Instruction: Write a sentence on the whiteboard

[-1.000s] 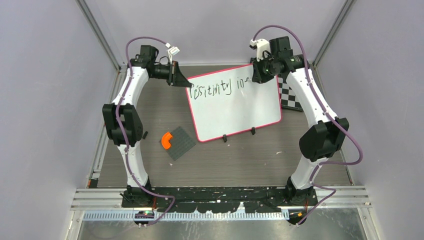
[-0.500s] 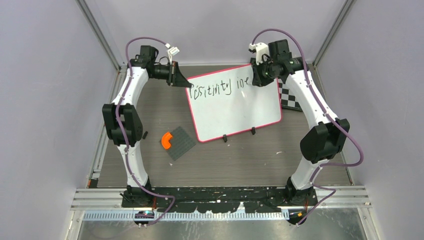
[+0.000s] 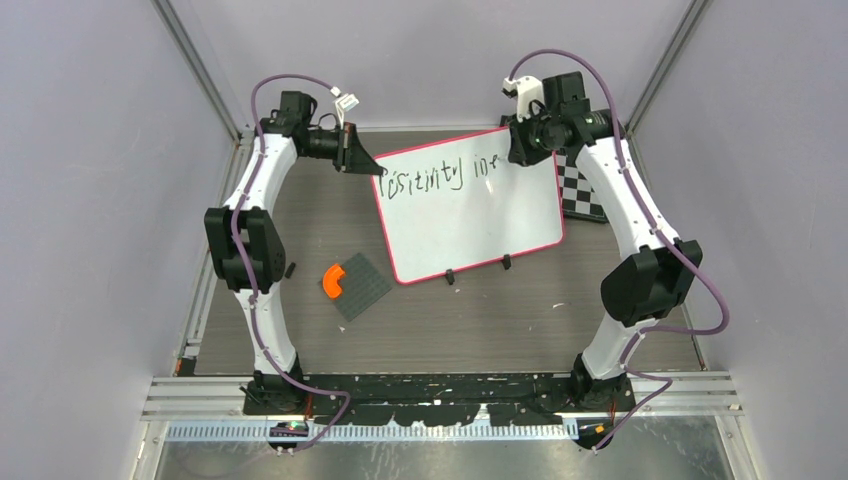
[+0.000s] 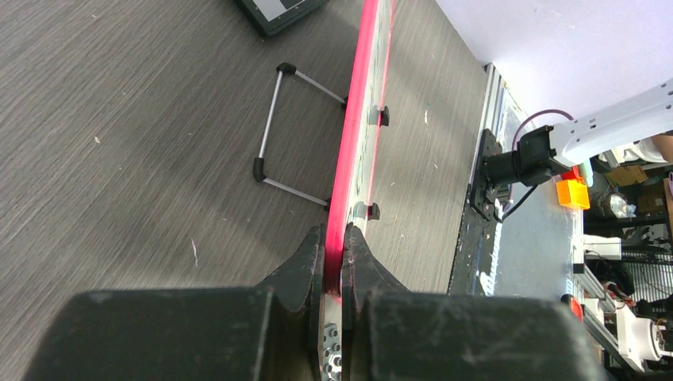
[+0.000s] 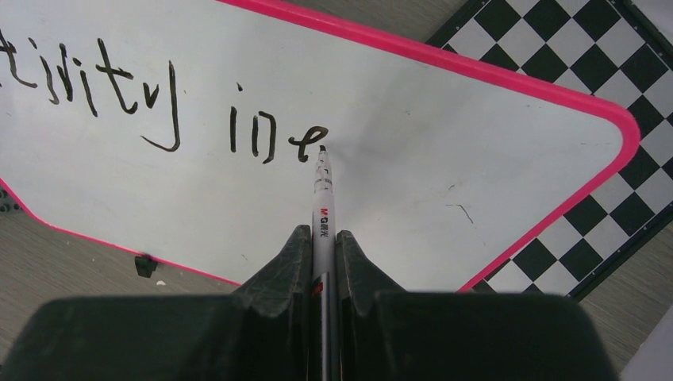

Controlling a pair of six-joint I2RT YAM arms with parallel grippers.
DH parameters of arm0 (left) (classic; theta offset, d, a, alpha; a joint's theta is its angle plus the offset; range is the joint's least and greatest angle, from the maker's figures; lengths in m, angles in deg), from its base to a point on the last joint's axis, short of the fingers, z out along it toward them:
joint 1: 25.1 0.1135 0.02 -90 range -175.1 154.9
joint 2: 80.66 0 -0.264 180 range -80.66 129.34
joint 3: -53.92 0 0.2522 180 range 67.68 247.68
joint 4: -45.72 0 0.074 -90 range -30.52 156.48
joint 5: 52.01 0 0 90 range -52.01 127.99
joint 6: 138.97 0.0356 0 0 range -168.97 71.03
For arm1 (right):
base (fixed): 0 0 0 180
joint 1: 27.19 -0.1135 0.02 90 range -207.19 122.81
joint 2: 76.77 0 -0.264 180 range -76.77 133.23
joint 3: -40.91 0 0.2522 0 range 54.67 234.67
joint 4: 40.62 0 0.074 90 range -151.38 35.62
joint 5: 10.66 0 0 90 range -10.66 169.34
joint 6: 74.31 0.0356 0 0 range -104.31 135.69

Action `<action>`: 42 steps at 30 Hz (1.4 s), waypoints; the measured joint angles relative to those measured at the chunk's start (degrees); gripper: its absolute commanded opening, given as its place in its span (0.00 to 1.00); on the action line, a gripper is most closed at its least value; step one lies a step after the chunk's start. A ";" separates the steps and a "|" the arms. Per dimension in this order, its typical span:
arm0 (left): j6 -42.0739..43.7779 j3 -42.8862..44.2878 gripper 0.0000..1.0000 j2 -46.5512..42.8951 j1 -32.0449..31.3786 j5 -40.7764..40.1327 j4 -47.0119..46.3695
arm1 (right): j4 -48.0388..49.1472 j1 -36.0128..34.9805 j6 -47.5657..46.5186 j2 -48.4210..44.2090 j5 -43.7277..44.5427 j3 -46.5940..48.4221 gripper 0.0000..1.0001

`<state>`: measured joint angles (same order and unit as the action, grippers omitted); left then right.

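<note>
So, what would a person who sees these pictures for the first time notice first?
Probably the pink-rimmed whiteboard, far centre, with the sentence in black along its top. The right gripper holds a marker at the last letter, and the left gripper pinches the board's rim.

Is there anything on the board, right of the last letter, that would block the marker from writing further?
Nothing visible does. The marker in the right claw has its tip at the last letter of the sentence, and the whiteboard beyond it lies free up to its pink rim.
</note>
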<state>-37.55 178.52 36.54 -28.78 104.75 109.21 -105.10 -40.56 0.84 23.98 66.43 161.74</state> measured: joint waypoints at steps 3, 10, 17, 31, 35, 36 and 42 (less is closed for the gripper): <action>-0.02 -0.02 0.00 0.00 0.00 0.00 -0.04 | 0.09 0.00 0.00 0.02 0.46 0.79 0.00; 0.00 -0.11 0.00 0.00 0.00 0.00 -0.15 | 0.24 0.00 0.00 0.24 1.25 1.16 0.00; -0.02 -0.13 0.00 0.00 0.00 -0.04 -0.20 | 0.57 0.00 -0.04 0.26 1.40 -0.92 0.00; -0.22 -0.68 0.00 -0.11 0.02 -0.02 -0.66 | 0.20 0.02 -0.02 -0.35 2.38 -2.19 0.00; -0.22 -0.70 0.00 -0.24 0.02 -0.02 -0.72 | 0.37 0.17 -0.02 0.76 2.95 0.74 0.00; -0.22 -0.70 0.00 -0.24 0.02 -0.02 -0.76 | 0.39 0.28 -0.02 1.01 3.04 1.36 0.00; -0.22 -0.74 0.00 -0.24 0.02 -0.02 -0.81 | 0.33 0.44 -0.02 1.46 2.99 2.45 0.00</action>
<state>-37.77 177.78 36.30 -28.76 104.73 108.40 -104.77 -40.12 0.82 25.44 69.43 164.18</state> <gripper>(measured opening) 0.047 0.165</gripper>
